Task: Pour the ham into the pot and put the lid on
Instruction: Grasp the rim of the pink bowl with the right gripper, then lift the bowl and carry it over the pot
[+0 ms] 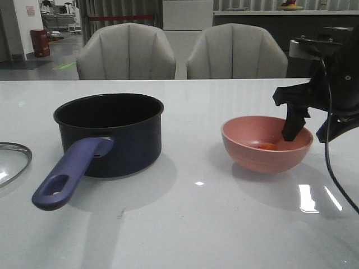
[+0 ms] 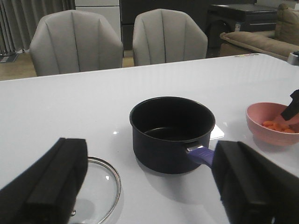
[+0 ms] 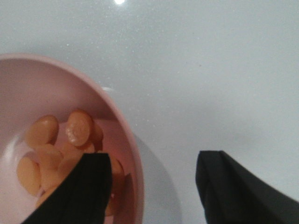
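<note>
The dark navy pot (image 1: 109,131) stands left of centre, its blue-purple handle (image 1: 73,175) pointing toward me. The glass lid (image 1: 11,159) lies flat at the table's left edge. Several orange-pink ham pieces (image 3: 56,149) lie in a pink bowl (image 1: 266,147) on the right. My right gripper (image 1: 314,131) is open and straddles the bowl's right rim (image 3: 135,172): one finger is inside, the other outside. My left gripper (image 2: 149,196) is open and empty, held above the table near the lid (image 2: 100,186) and short of the pot (image 2: 172,133). It is out of the front view.
Two grey chairs (image 1: 179,53) stand behind the table's far edge. A black cable (image 1: 331,162) hangs from the right arm beside the bowl. The white table (image 1: 196,218) lies between pot and bowl.
</note>
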`<state>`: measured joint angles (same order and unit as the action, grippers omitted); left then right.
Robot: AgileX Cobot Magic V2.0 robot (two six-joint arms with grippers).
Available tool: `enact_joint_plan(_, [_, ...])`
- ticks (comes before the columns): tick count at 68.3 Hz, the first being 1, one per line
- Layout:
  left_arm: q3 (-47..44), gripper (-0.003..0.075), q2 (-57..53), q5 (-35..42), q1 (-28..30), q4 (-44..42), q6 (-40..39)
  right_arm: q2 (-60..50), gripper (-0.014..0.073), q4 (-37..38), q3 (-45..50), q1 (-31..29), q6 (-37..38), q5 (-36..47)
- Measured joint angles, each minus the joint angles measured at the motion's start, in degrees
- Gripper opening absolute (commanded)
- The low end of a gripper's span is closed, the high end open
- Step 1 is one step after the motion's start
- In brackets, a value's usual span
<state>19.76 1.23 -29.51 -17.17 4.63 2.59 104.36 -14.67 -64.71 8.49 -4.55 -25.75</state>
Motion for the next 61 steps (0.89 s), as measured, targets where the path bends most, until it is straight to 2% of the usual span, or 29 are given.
enact_joint_plan(4, [0.0, 0.0572, 0.0, 0.0, 0.0, 0.0, 0.0, 1.2, 0.0391, -0.5, -1.2, 0.0, 0.0, -0.9])
enact_joint_plan(14, [0.0, 0.0572, 0.0, 0.0, 0.0, 0.0, 0.0, 3.3, 0.0115, -2.5, -3.8, 0.0, 0.0, -3.3])
enact_joint_plan(18, [0.0, 0.0572, 0.0, 0.0, 0.0, 0.0, 0.0, 3.5, 0.0143, -3.3, -4.4, 0.0, 0.0, -3.7])
enact_joint_plan(31, [0.0, 0.0572, 0.0, 0.0, 0.0, 0.0, 0.0, 3.5, 0.0133, -6.0, -7.3, 0.0, 0.0, -4.9])
enact_joint_plan(41, [0.0, 0.0572, 0.0, 0.0, 0.0, 0.0, 0.0, 3.7, 0.0133, -8.7, -12.9, 0.7, -1.8, -9.3])
enact_joint_plan(52, [0.0, 0.0572, 0.0, 0.1, 0.0, -0.1, 0.0, 3.7, 0.0133, -8.9, -23.2, 5.7, -4.5, -15.0])
enact_joint_plan(61, [0.0, 0.0572, 0.0, 0.1, 0.0, -0.1, 0.0, 3.7, 0.0133, -9.1, -30.1, 11.2, -5.0, -16.3])
